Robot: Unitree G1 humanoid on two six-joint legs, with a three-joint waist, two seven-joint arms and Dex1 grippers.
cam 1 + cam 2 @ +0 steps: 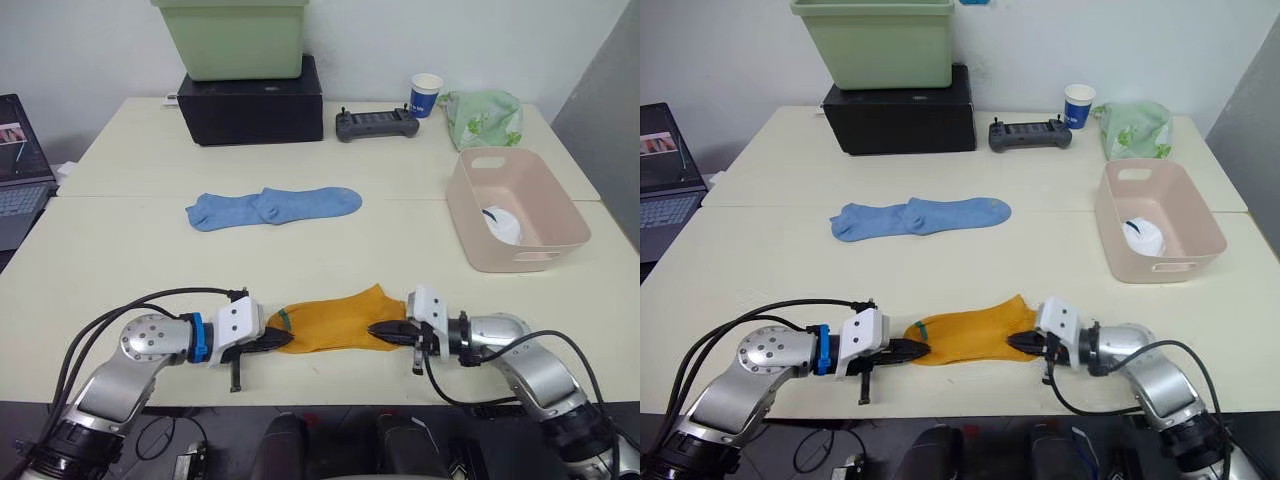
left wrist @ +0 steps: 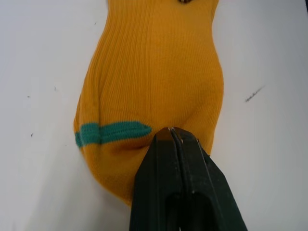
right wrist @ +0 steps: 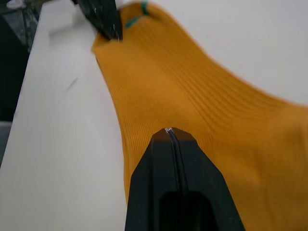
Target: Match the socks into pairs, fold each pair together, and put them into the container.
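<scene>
Left gripper (image 2: 172, 131) and right gripper (image 3: 168, 131) pinched tight on opposite ends of mustard socks (image 1: 335, 318), teal stripe (image 2: 111, 133) clearest up close.

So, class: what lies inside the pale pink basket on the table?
Inside the pale pink basket lies a white bundle with a dark mark, seemingly folded white socks. The near wall hides part of the basket floor, so anything lying there cannot be seen.

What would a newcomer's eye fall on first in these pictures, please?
The mustard-orange sock at the table's near edge, pinched at one end by the left gripper and at the other by the right gripper. Beyond it lie the light blue socks; the pink basket at right holds a white sock.
</scene>
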